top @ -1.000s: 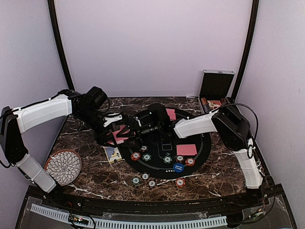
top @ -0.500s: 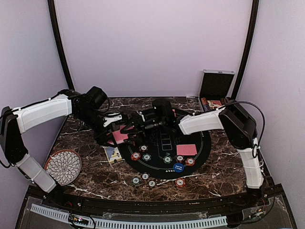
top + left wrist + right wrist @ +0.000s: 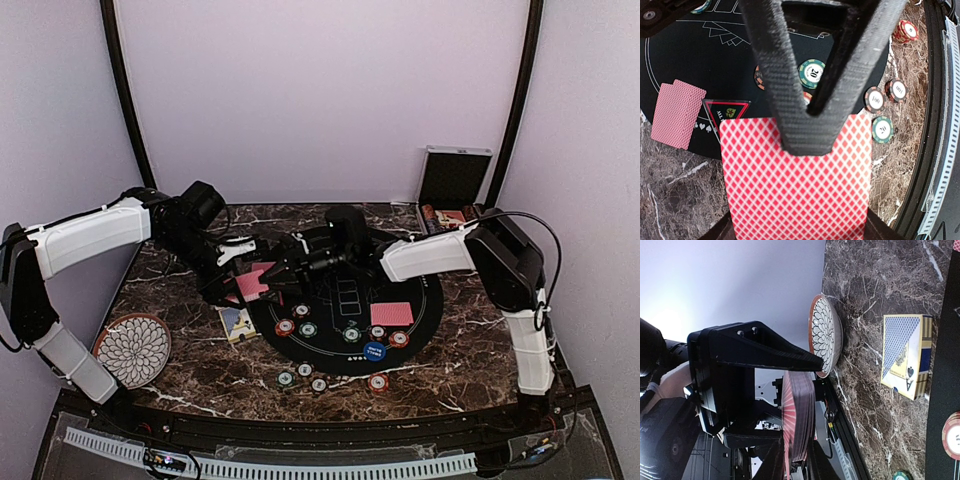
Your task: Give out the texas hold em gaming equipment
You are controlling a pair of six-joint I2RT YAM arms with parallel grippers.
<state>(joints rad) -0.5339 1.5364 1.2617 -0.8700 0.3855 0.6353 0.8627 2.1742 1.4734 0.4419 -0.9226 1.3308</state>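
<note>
Left jaws clamped on diamond-patterned red card deck point(image 3: 792, 200); right jaws at deck edge, grip unclear.

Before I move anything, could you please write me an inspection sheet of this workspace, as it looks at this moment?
Surface: marble table with a round black mat.
Job's things: card deck held over the mat's edge; pairs of cards, chips and a blue button on the mat; loose chips on the marble in front.
Clutter: card box, flower plate, open chip case at the back.
Grippers: left gripper shut on the card deck; right gripper beside it, grip unclear.
Cables: black cable loops along the right arm.
Surroundings: plain walls; nothing else seen.
</note>
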